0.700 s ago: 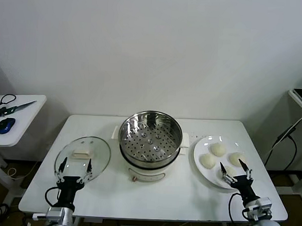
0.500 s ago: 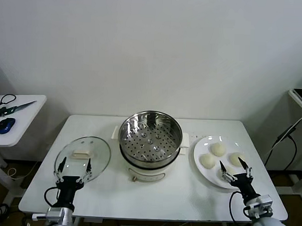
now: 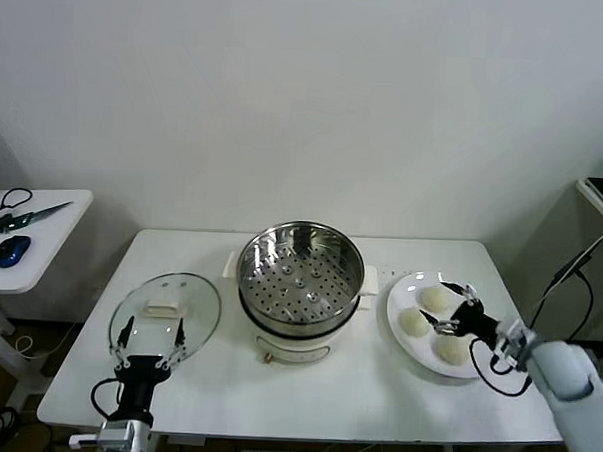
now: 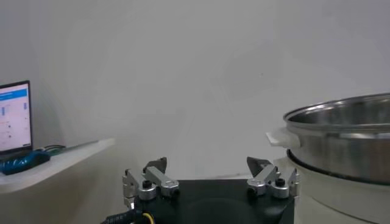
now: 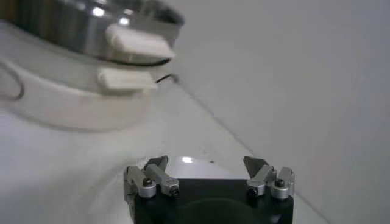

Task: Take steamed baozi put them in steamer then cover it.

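The steamer (image 3: 300,274) is a shiny steel pot with a perforated tray, standing mid-table on a white base; its wall also shows in the left wrist view (image 4: 344,135) and the right wrist view (image 5: 85,24). Four baozi (image 3: 434,297) (image 3: 413,322) (image 3: 451,350) lie on a white plate (image 3: 399,295) to its right. My right gripper (image 3: 444,308) (image 5: 207,163) hangs open low over the plate among them, pointing toward the steamer, holding nothing. The glass cover (image 3: 166,305) lies flat at the left. My left gripper (image 3: 153,328) (image 4: 210,165) stands open and empty by the cover's near rim.
A side table (image 3: 41,225) at the far left carries scissors (image 3: 27,214) and a blue mouse (image 3: 11,250); a laptop screen (image 4: 14,115) shows there in the left wrist view. A cable (image 3: 564,278) hangs past the table's right edge.
My right arm has swung up from the table's front right edge to over the plate, turning to point left toward the steamer. The left arm has stayed put.
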